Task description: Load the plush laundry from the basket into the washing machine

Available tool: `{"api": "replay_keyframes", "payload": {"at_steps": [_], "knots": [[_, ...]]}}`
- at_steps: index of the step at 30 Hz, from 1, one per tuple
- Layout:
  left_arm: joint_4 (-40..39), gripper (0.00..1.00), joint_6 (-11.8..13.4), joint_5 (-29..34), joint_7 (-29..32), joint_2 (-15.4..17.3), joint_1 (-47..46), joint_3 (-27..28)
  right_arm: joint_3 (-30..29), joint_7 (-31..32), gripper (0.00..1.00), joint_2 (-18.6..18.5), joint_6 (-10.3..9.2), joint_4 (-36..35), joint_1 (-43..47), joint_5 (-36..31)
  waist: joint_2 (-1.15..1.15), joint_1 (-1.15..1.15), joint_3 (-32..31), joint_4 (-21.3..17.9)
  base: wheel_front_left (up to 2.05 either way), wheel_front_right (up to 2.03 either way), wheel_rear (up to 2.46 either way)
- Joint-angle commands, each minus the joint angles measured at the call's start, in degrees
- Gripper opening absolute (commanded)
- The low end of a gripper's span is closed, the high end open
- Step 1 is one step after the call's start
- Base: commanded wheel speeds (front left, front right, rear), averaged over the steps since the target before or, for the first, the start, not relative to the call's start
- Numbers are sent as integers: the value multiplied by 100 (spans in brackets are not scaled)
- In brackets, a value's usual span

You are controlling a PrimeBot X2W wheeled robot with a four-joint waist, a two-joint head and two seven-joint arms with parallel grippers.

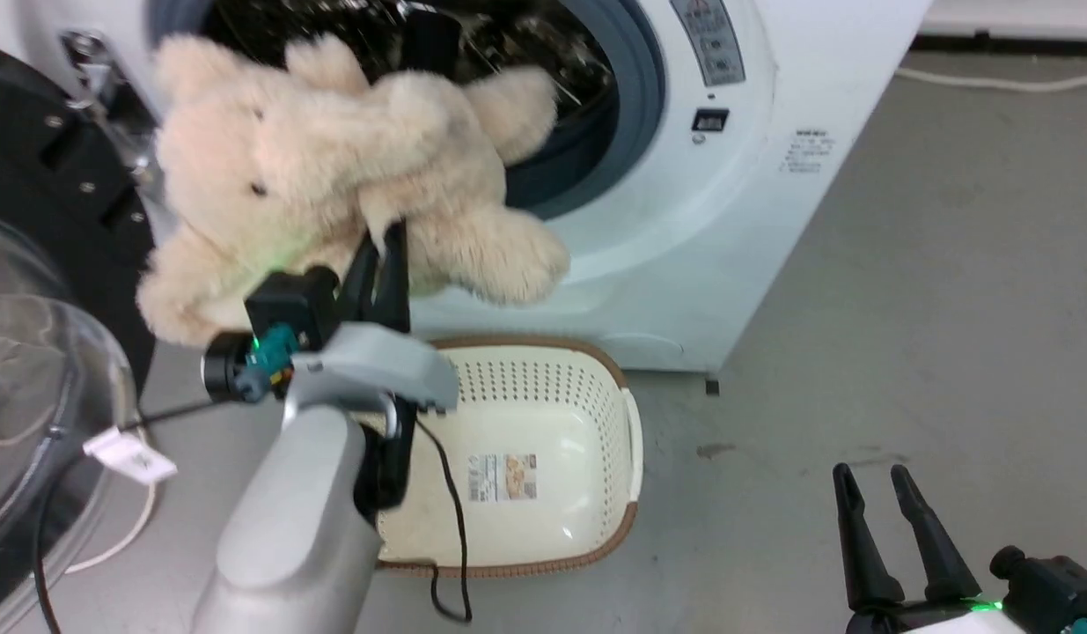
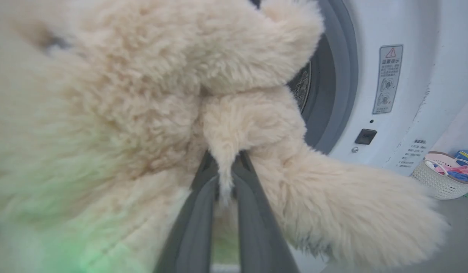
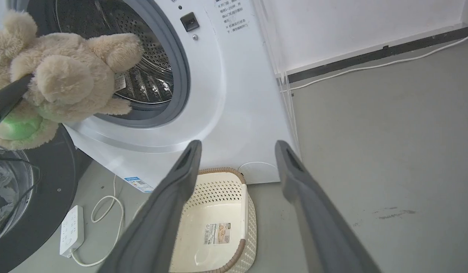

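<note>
Two grippers are shown in the head view. The left gripper (image 1: 386, 245), left of centre, is clamped shut on a tuft of the plush laundry (image 1: 332, 167), which is held aloft at the upper left, in front of the open port of the washing machine (image 1: 772, 229). The right gripper (image 1: 870, 482), at the lower right, is spread wide with nothing held. The basket (image 1: 629, 440) is set on the floor at the machine's foot, lower centre, its label uncovered.
</note>
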Motion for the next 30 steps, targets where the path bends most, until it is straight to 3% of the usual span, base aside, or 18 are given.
{"api": "replay_keyframes", "payload": {"at_steps": [1, 15, 30], "knots": [[78, 0, -38, 30, -38, -39, -250, 78, -8, -13, 100, -4, 5, -39, -99, -4, 0, -1, 176, -117, 0, 0, 0], [950, 0, -145, 360, -39, -107, -1954, 635, 45, -101, 100, -4, 5, -106, -443, 28, 0, -1, 1153, -512, 0, 0, 0], [1764, 0, -285, 759, -39, 425, -3802, 790, 162, -255, 100, -4, 5, -88, -724, 185, 0, -1, 2174, -976, 0, 0, 0]]}}
